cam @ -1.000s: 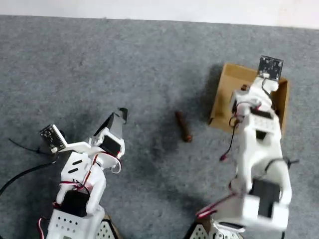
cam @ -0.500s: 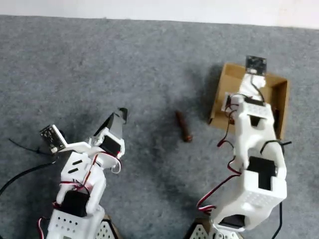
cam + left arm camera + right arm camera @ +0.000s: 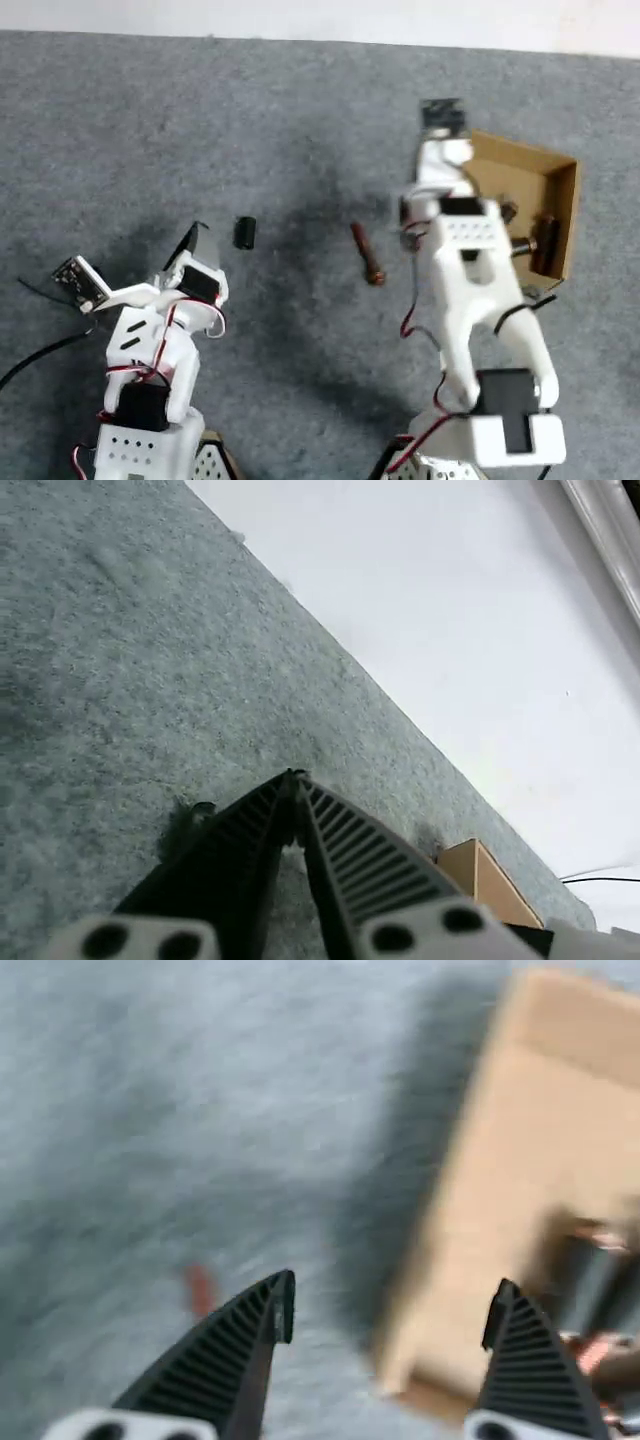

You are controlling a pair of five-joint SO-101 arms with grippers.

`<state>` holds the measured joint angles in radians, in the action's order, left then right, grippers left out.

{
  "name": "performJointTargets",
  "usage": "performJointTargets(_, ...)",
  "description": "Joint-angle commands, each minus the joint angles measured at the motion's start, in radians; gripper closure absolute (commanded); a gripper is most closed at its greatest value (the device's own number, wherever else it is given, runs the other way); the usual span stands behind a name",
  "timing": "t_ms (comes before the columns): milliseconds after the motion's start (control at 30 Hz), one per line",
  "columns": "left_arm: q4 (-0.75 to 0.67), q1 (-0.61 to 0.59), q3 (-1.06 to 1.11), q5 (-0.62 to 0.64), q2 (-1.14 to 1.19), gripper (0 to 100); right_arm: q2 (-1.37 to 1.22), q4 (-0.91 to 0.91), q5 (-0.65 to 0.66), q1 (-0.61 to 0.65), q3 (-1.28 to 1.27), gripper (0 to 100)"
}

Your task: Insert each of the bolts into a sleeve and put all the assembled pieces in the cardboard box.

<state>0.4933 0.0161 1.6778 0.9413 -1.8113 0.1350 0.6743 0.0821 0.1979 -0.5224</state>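
Since the left gripper (image 3: 297,780) sits toward the left edge of the table (image 3: 300,120) with its jaws pressed together on nothing, it must open before taking the black sleeve (image 3: 245,232) just beside it. A closed approach would likely set the sleeve rolling. The rust-brown bolt (image 3: 367,253) lies loose near the table's middle, apart from the sleeve. The right gripper (image 3: 395,1295), jaws wide and empty, hangs between the bolt and the cardboard box (image 3: 520,155), and a careless swing could shove the box. Toward the right edge, the box holds assembled pieces (image 3: 545,243); the arm hides how many.
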Motion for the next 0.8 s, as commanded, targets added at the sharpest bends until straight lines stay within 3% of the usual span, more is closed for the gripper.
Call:
performJointTargets(0, -0.002, -0.013, 0.016, -0.002, -0.016, 99, 0.097, 0.005, 0.009, 0.143, -0.044, 72.8)
performJointTargets(100, -0.002, -0.031, 0.015, -0.002, -0.016, 99, 0.114, 0.005, -0.052, 0.277, -0.065, 72.8)
performJointTargets(200, 0.002, -0.133, -0.004, 0.003, -0.018, 99, 0.090, 0.005, -0.259, 0.386, -0.064, 72.8)
performJointTargets(333, 0.003, -0.309, -0.002, 0.143, -0.015, 99, 0.010, -0.002, -0.439, 0.489, 0.035, 72.8)
performJointTargets(467, 0.003, -0.423, 0.007, 0.169, -0.015, 99, -0.140, -0.001, -0.448, 0.570, 0.203, 72.8)
performJointTargets(767, 0.003, -0.424, 0.008, 0.167, -0.015, 99, -0.524, 0.018, -0.450, 0.591, 0.544, 72.8)
